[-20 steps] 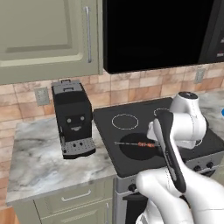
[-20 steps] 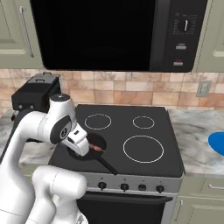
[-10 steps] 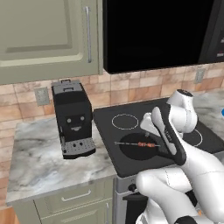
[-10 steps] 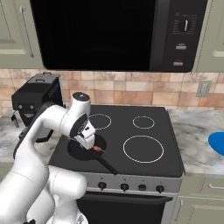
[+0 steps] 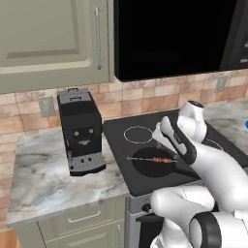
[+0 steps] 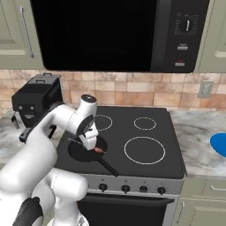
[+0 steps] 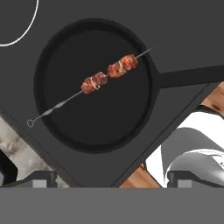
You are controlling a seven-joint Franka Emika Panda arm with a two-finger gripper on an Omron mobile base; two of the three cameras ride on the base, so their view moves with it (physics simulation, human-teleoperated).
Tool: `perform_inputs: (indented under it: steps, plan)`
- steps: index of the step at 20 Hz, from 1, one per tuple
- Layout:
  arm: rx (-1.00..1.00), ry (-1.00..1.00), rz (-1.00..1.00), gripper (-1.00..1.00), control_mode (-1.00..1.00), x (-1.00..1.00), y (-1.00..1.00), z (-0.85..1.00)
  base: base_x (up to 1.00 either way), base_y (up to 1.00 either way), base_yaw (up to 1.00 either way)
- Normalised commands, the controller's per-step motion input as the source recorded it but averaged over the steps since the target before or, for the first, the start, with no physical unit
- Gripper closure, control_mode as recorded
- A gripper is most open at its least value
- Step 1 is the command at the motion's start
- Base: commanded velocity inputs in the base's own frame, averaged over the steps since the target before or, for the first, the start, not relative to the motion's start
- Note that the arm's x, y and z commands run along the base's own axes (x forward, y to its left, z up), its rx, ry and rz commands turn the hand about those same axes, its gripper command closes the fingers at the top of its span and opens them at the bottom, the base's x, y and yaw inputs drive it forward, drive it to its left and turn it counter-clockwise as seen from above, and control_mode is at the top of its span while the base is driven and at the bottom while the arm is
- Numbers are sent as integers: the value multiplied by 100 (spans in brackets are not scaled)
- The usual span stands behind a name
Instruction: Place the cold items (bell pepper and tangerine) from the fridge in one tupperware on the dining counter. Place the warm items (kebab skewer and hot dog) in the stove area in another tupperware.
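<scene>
Since the earlier frame, the arm had only slightly shifted the gripper point(image 6: 91, 140) over the frying pan point(image 7: 94, 85). The jaws stood fully apart, holding nothing. The kebab skewer point(image 7: 106, 74) lay across the pan, on the front-left burner of the stove point(image 6: 145, 145). A coffee machine point(image 5: 81, 131) stood on the counter point(image 5: 38, 179) left of the stove.

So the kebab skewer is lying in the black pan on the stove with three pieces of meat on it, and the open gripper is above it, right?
Not quite: the kebab skewer carries two pieces of meat, not three, as the hand view shows. The rest holds: it lies in the black pan on the stove, with the open gripper above it.
</scene>
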Motion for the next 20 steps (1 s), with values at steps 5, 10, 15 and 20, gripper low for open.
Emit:
perform_inputs:
  steps: [5, 10, 15, 20]
  plan:
    - [0, 1, 18, -100, -100, 14, 0, -12, 0, 0, 0]
    - [-19, -10, 60, -100, -100, 0, 1, -8, 0, 0, 0]
    - [-33, -10, 66, -100, -100, 0, 1, -14, 0, 0, 0]
    - [-27, -8, 62, -100, -100, 0, 0, -20, 0, 0, 0]
